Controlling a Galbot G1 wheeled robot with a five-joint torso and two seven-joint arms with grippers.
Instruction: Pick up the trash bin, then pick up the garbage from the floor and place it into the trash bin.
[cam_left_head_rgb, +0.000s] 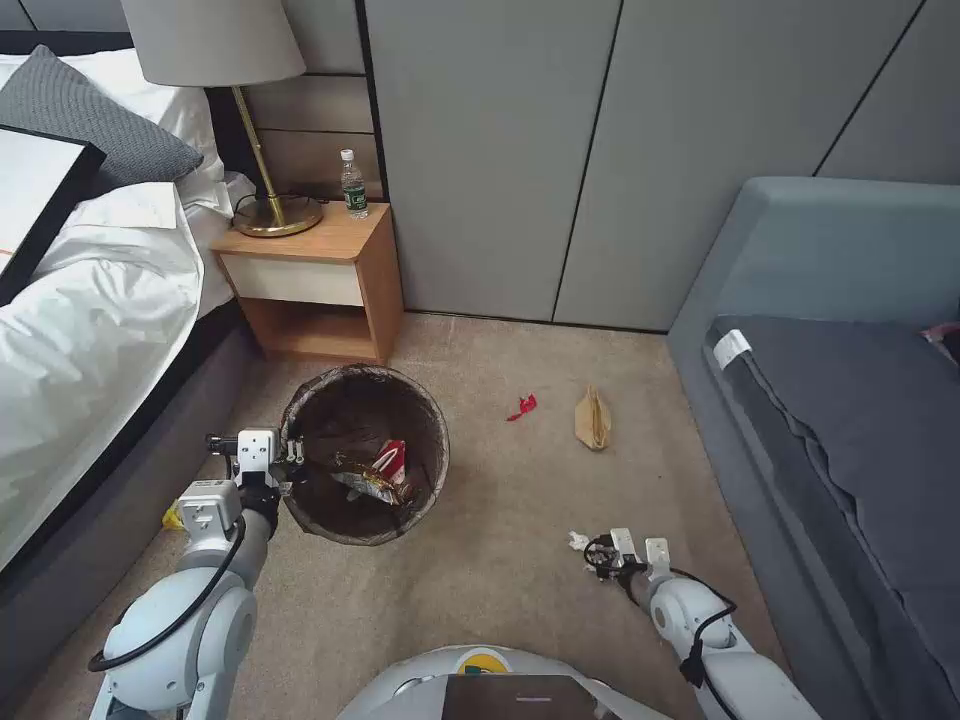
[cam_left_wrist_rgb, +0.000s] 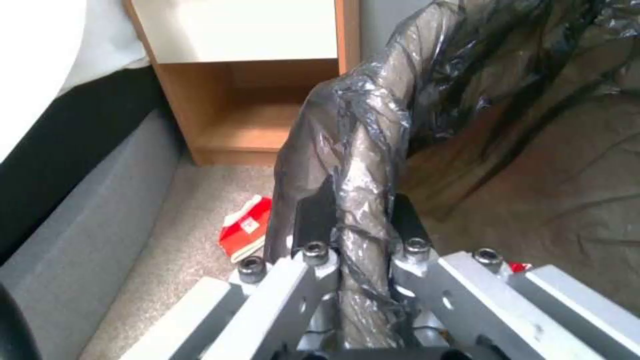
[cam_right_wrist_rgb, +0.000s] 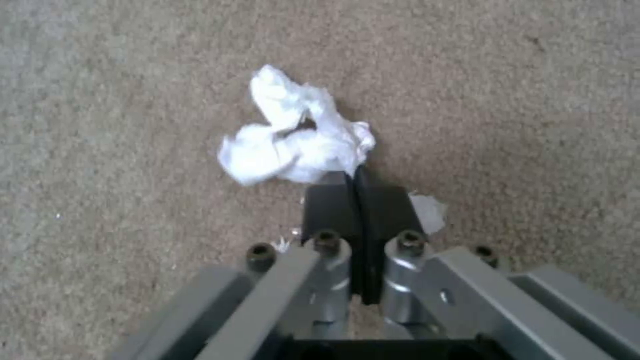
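Clamping the trash bin (cam_left_head_rgb: 365, 455) by its bagged rim, my left end effector (cam_left_wrist_rgb: 360, 220) holds it beside the bed. My right end effector (cam_right_wrist_rgb: 357, 192), pads pressed together, touches a white crumpled tissue (cam_right_wrist_rgb: 293, 135) on the floor.

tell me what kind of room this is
Most likely a hotel-style bedroom: a bed with white linen on the left, a wooden nightstand holding a lamp and water bottle, and a grey daybed on the right, all on beige carpet.
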